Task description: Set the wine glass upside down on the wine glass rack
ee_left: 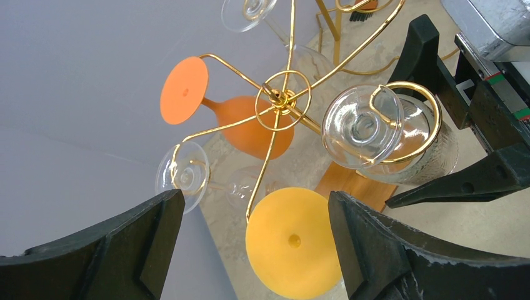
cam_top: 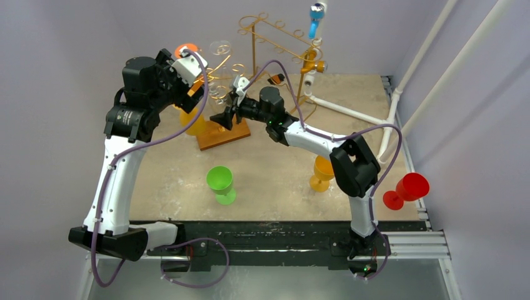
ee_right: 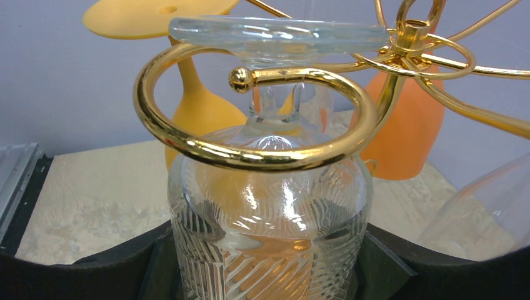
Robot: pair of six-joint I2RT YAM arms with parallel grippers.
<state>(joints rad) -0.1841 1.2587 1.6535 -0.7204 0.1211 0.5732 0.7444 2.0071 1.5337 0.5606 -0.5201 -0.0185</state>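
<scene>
gripping the glass [ee_right: 269, 200] by its bowl, my right pincer [ee_right: 262, 269] spread wide, stem inside the rack ring [ee_right: 250, 157]; releasing off-centre could let the foot slip out. left pincer [ee_left: 256, 231] open, empty.

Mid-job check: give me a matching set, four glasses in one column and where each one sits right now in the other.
Things:
1. green plastic goblet
2. red plastic goblet
3. clear ribbed wine glass
4. orange plastic goblet

Places:
A. hanging upside down on the gold wire rack
B. upside down, stem inside a gold ring, held in the right tool
C. at the right edge of the table
D. standing upright on the table between the two arms

Pairs: 1-D, 2-C, 3-B, 4-A
</scene>
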